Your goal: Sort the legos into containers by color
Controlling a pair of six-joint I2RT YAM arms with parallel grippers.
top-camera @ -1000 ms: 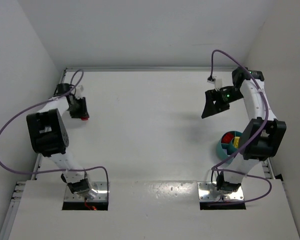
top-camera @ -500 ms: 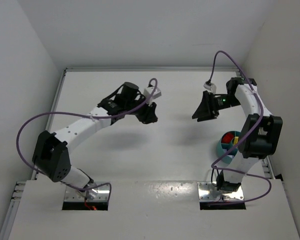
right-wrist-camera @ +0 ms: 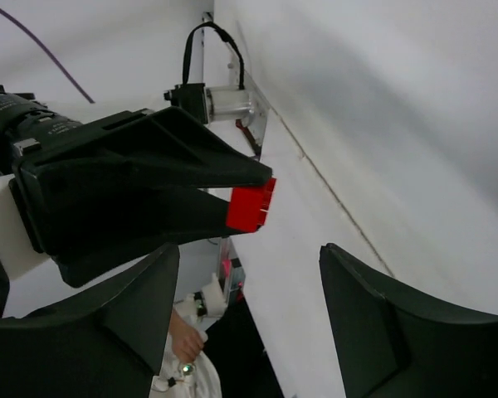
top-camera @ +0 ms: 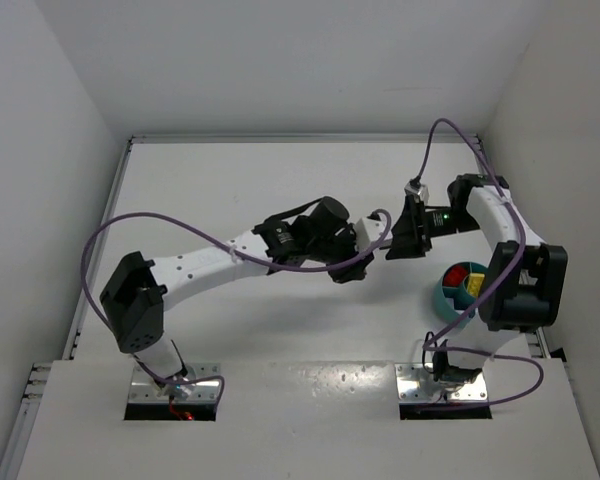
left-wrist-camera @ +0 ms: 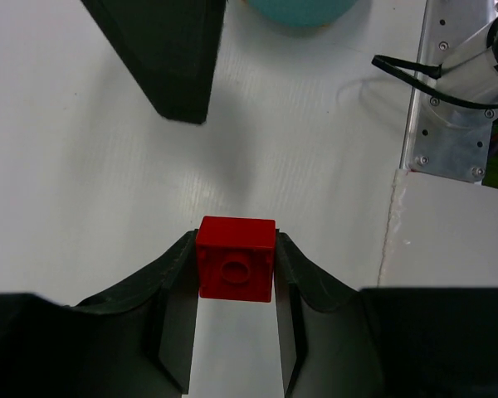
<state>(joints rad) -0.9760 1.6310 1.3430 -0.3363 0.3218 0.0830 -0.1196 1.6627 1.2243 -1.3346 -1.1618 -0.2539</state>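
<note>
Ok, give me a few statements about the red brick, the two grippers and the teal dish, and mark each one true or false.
1. The left gripper clamps a red lego brick. True.
2. The right gripper is shut on a yellow brick. False: its jaws stand open with nothing between them.
3. The teal dish holds red and yellow pieces. True.
4. The dish sits at the far left corner. False: it is on the right side, close beside the right arm.
</note>
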